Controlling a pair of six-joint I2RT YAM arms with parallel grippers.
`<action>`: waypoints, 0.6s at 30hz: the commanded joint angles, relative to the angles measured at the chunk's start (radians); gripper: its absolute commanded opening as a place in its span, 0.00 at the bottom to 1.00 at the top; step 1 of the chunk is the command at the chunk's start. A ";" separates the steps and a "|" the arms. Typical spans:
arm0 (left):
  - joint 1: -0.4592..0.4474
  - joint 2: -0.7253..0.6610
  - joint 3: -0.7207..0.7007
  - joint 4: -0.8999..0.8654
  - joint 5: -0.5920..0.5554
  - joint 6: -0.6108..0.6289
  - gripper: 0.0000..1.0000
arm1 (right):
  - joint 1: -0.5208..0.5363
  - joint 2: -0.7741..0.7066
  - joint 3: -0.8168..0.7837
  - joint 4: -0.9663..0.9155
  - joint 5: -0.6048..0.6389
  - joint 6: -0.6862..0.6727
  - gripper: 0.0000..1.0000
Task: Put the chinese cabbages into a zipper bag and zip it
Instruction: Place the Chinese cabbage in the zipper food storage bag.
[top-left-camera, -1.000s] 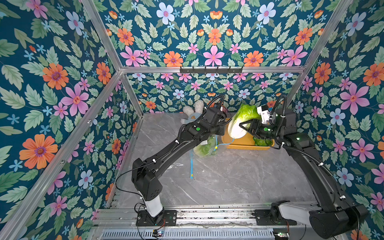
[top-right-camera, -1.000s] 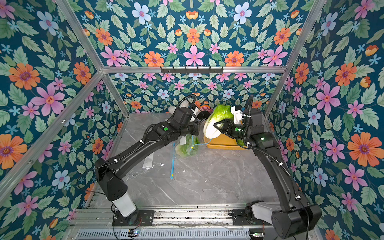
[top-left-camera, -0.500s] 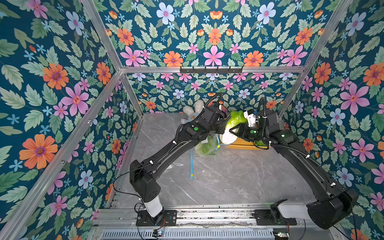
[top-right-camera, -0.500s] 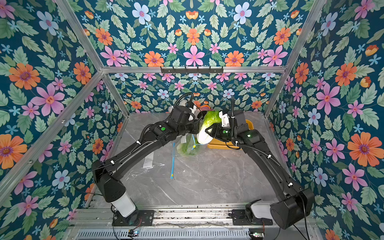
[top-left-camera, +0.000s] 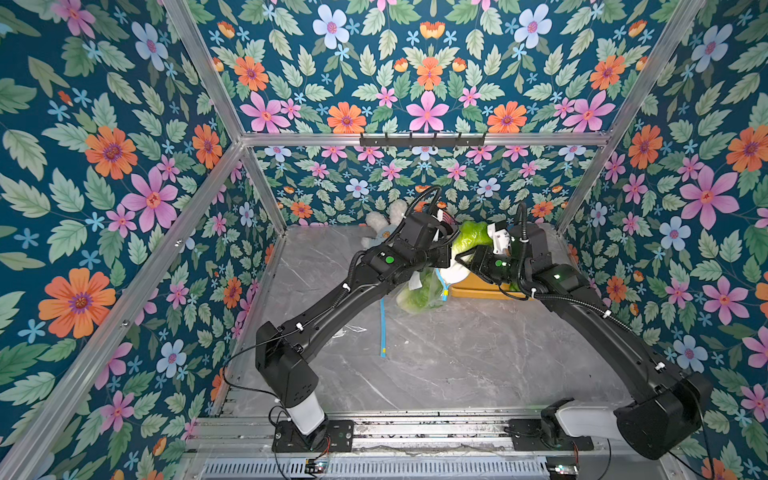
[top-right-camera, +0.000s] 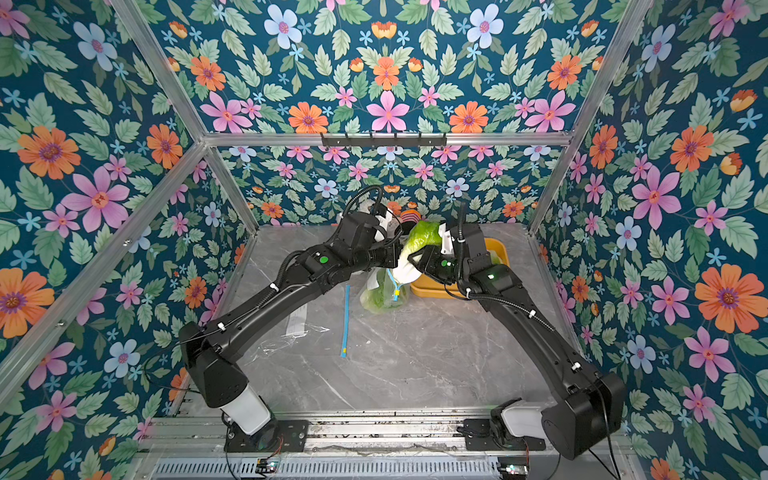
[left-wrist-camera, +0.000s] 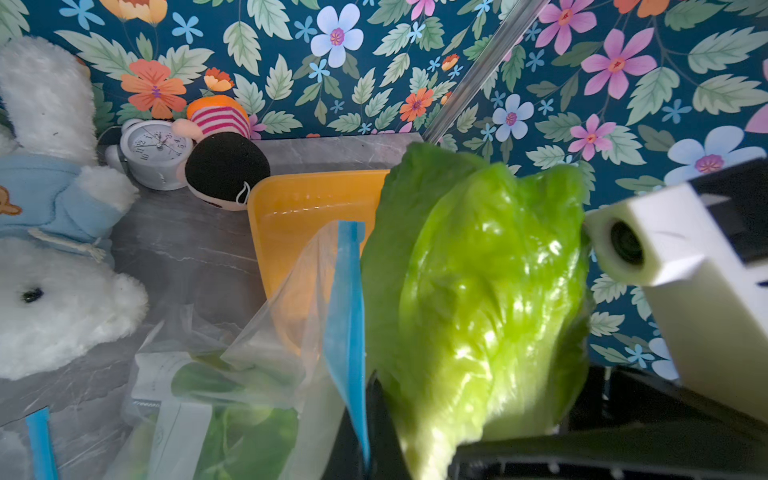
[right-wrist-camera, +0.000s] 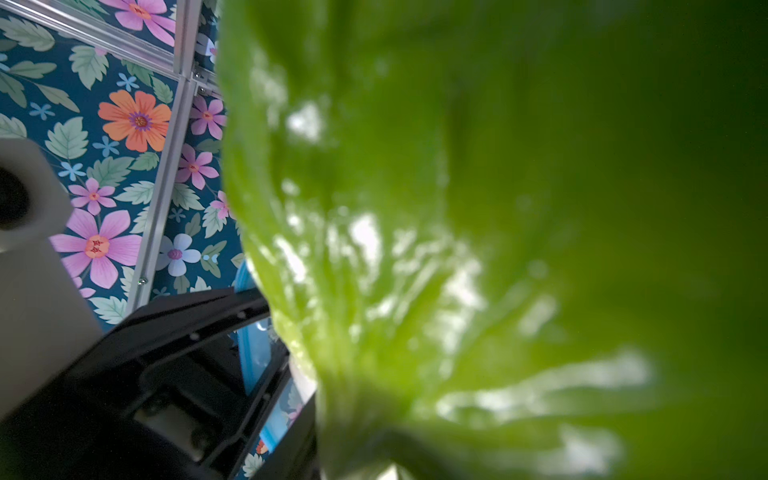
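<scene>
My left gripper (left-wrist-camera: 365, 436) is shut on the blue zip edge (left-wrist-camera: 349, 311) of the clear zipper bag (top-left-camera: 419, 291), holding its mouth up off the table. One chinese cabbage (left-wrist-camera: 245, 432) lies inside the bag. My right gripper (top-left-camera: 465, 262) holds another chinese cabbage (top-left-camera: 469, 239), white base down and green leaves up. This cabbage (top-right-camera: 424, 235) hangs right beside the left gripper (top-right-camera: 395, 259), just over the bag mouth. In the right wrist view it (right-wrist-camera: 457, 208) fills most of the frame and hides the fingers.
A yellow tray (top-left-camera: 478, 286) stands right of the bag, with a bit of green (top-left-camera: 515, 286) showing behind my right arm. A second flat bag (top-right-camera: 299, 328) with a blue strip (top-right-camera: 345, 320) lies mid-table. A plush rabbit (left-wrist-camera: 50, 270), clock (left-wrist-camera: 156, 151) and doll (left-wrist-camera: 224, 166) sit by the back wall.
My right arm has carried the cabbage leftward and lower, from above the tray to beside the left gripper at the bag mouth. The left arm has held the bag almost still.
</scene>
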 joint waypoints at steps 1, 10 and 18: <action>-0.004 -0.012 0.002 0.089 0.039 -0.023 0.00 | 0.004 -0.031 -0.011 0.137 0.011 0.080 0.49; -0.004 -0.016 -0.011 0.120 0.055 -0.045 0.00 | 0.042 -0.021 0.023 0.128 0.103 0.055 0.48; 0.006 -0.045 -0.038 0.164 -0.013 -0.082 0.00 | 0.084 -0.047 -0.005 -0.013 0.279 -0.095 0.47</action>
